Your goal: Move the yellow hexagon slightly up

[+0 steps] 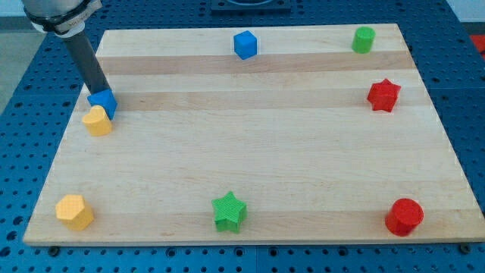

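The yellow hexagon (74, 211) lies near the board's bottom left corner. My tip (101, 92) is far above it in the view, at the board's left edge. The tip sits right at the top edge of a small blue block (103, 101). A second yellow block (97, 120), its shape unclear, touches that blue block from below. The rod slants up to the view's top left.
A blue block (245, 45) and a green cylinder (364, 39) stand along the top edge of the wooden board (250, 152). A red star (383, 95) is at the right. A green star (229, 211) is at bottom centre and a red cylinder (404, 217) at bottom right.
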Tool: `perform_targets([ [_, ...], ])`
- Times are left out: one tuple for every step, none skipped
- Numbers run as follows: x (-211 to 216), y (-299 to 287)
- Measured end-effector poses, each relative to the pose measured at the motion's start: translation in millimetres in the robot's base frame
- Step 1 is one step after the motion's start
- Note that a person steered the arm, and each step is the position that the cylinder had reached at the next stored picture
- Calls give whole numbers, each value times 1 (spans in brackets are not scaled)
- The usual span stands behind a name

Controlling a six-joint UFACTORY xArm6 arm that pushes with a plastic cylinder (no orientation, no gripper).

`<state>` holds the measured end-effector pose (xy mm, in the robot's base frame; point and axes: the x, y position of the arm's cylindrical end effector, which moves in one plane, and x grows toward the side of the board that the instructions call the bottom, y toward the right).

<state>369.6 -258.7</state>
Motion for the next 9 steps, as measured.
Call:
perform_targets([
  [-11, 21],
  [11, 75],
  [69, 83],
  [169, 82],
  [195, 78],
  [249, 77],
  [249, 78],
  [249, 34],
  [249, 17],
])
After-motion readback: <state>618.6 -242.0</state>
